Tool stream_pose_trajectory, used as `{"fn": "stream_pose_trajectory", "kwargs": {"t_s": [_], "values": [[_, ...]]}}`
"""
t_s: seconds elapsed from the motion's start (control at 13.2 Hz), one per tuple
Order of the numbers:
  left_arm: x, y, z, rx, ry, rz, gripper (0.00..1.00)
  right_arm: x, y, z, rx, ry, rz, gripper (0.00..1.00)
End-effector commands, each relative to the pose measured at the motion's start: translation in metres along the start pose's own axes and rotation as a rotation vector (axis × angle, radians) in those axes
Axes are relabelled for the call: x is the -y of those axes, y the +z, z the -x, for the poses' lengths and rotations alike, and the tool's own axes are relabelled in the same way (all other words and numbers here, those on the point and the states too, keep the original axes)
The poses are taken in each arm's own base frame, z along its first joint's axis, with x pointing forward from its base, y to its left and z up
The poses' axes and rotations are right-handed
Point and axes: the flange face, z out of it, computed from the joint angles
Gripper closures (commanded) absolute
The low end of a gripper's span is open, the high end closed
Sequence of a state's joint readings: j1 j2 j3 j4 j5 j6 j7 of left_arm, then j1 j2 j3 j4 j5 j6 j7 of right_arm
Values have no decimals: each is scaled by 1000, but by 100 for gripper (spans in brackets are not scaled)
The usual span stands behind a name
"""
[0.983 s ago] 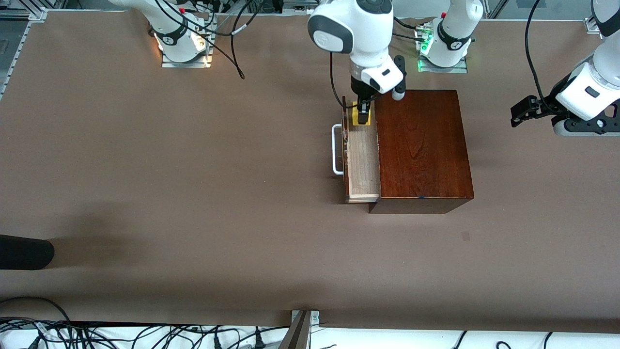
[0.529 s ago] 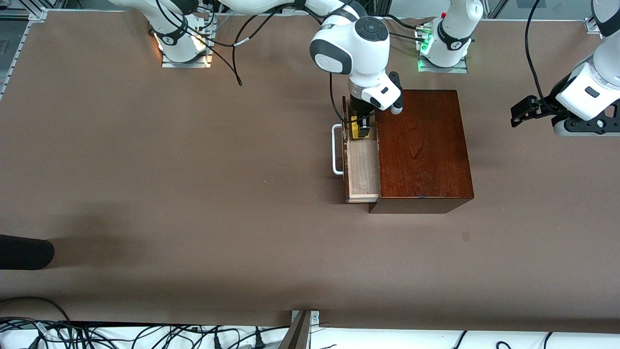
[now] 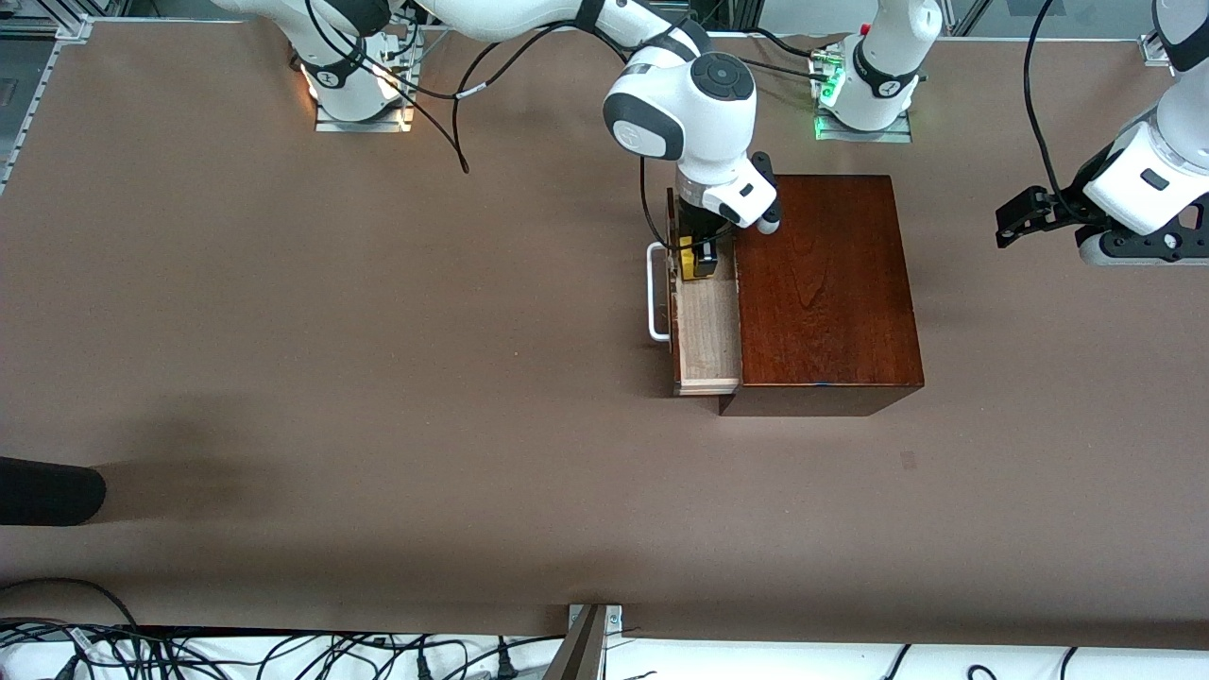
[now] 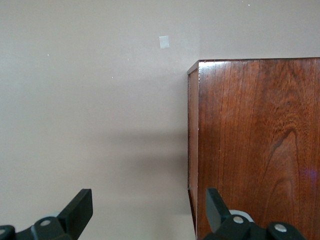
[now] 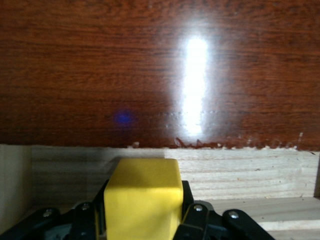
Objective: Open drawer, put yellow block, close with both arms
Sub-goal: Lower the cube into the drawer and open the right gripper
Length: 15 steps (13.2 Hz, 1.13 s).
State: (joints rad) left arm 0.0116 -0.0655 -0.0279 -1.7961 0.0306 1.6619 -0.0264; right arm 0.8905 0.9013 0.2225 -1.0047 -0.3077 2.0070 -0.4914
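**Block Lowered Into the Open Drawer**

Since the earlier frame the right gripper [image 3: 700, 262] had come down from above the drawer [image 3: 708, 331] into its pale inside, at the end farther from the front camera. Its fingers were clamped on the yellow block [image 5: 142, 202], just beside the wooden box [image 3: 820, 283]. The left gripper [image 4: 147, 210] waited with jaws spread wide, over the table by the box's end toward the left arm.

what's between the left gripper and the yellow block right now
The wooden box lies between them in the front view: left gripper waits open past its end, yellow block in the right gripper.
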Motion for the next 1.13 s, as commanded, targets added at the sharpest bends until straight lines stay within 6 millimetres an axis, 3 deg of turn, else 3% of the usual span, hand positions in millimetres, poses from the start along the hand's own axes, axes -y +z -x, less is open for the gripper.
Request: {"fn": "stream_pose_trajectory", "kwargs": {"t_s": [0.0, 0.08, 0.3, 0.45, 0.68, 0.83, 1.06], "values": [[-3, -6, -3, 9, -4, 26, 0, -9, 9, 6, 29, -14, 7, 63], [-4, -6, -3, 9, -3, 26, 0, -10, 9, 6, 29, -9, 7, 1], [-4, -6, -3, 9, -5, 31, 0, -8, 6, 8, 46, -5, -7, 0], [-4, -6, -3, 10, -5, 31, 0, -6, -7, 8, 54, 18, -32, 0], [-3, -6, -3, 12, -6, 31, 0, -20, -95, 9, -14, 128, -51, 0], [-5, -6, -3, 12, -3, 32, 0, -27, -158, 20, -66, 185, -43, 0], [-10, -5, -1, 26, 0, 49, 0, -71, -222, 76, -74, 278, -18, 0]]}}
